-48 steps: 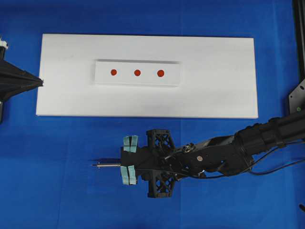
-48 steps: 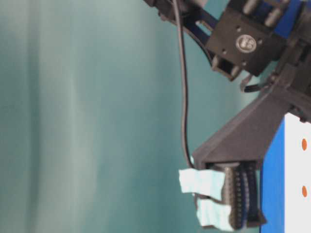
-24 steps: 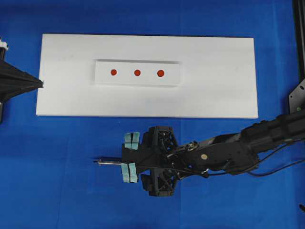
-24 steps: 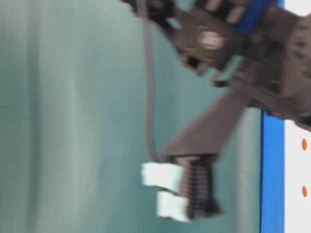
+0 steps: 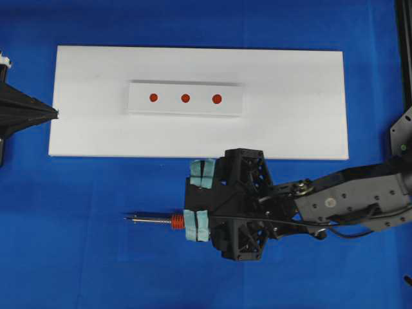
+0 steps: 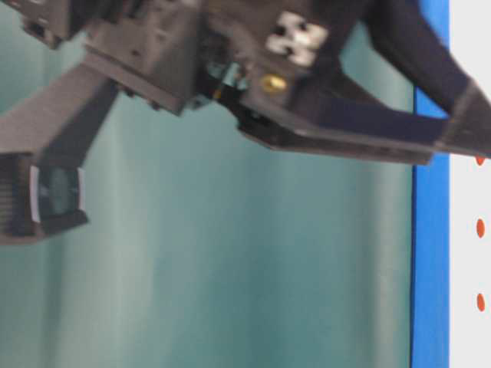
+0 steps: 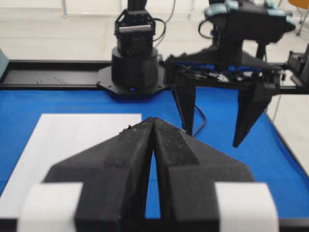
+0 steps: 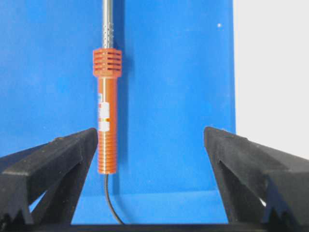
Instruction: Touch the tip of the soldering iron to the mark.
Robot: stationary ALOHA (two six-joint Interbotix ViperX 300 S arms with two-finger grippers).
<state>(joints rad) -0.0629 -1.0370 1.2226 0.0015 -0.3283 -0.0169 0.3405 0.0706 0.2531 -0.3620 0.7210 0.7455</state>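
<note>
The soldering iron lies flat on the blue table, its tip pointing left and its orange collar just clear of my right gripper. That gripper is open and holds nothing. In the right wrist view the orange handle lies inside the gap, close beside the left finger, with the black cord trailing back. The mark is the rightmost of three red dots on the white strip, well above the iron. My left gripper is shut at the white board's left edge, with nothing in it.
The white board carries the strip and fills the upper middle of the table. My right arm reaches in from the right. From the left wrist, my right gripper hangs above the blue cloth, in front of the arm base.
My right gripper has gone from shut on the soldering iron to wide open and has drawn back to the right. The iron now rests on the table. The left arm has not moved.
</note>
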